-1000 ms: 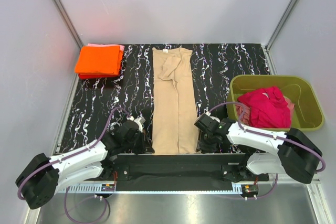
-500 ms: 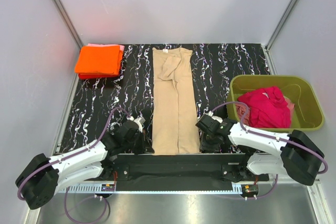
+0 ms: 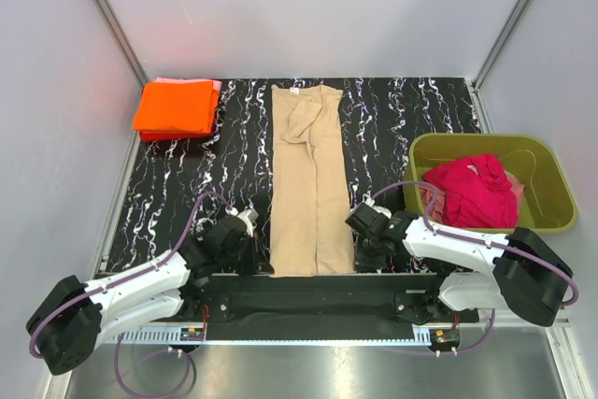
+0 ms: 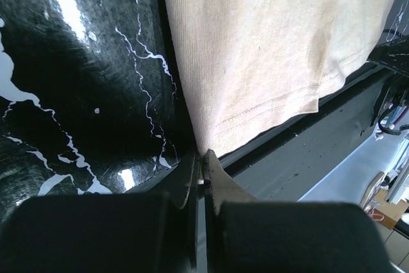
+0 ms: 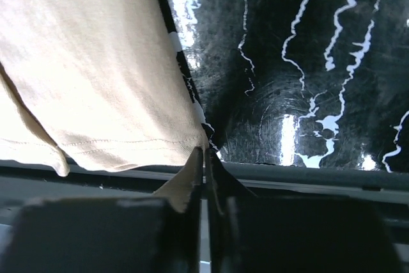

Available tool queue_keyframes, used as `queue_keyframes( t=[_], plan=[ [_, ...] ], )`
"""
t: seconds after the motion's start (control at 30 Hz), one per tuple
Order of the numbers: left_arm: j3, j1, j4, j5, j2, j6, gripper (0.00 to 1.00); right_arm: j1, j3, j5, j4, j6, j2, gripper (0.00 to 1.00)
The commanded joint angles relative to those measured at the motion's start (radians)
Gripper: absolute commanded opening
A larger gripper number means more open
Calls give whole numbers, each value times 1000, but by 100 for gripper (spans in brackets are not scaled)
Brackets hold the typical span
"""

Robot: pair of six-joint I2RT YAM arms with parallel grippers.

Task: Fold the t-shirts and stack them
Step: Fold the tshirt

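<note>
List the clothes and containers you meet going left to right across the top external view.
orange t-shirt, folded → tan t-shirt, laid out long and flat → olive-green tub, holding the magenta-red t-shirt

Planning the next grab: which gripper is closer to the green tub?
Right. The right gripper is at the near right corner of the beige shirt, just left of the tub; the left gripper is at its near left corner, across the shirt.
</note>
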Motion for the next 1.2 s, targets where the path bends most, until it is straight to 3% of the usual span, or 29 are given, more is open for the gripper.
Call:
queue_keyframes(
  t=[0.0, 0.23, 0.4, 0.67, 0.93, 1.17],
  plan=[
    [33, -14, -1, 2, -24, -9, 0, 19, 0, 24, 8, -26, 11, 0],
    [57, -58, -125, -67, -62, -19, 0, 143, 60, 81, -57, 43, -8, 0],
    [102, -90, -212, -110, -174, -41, 0, 241, 126, 162, -164, 110, -21, 0],
    [137, -132, -241, -134, -223, -55, 0, 296, 177, 225, -233, 149, -74, 0],
    [306, -113, -215, -200, 34, 27, 0, 272, 288, 385, -247, 44, -12, 0],
    [456, 67, -158, -154, 237, 171, 0, 91, 419, 413, -204, -182, 132, 0]
  ],
)
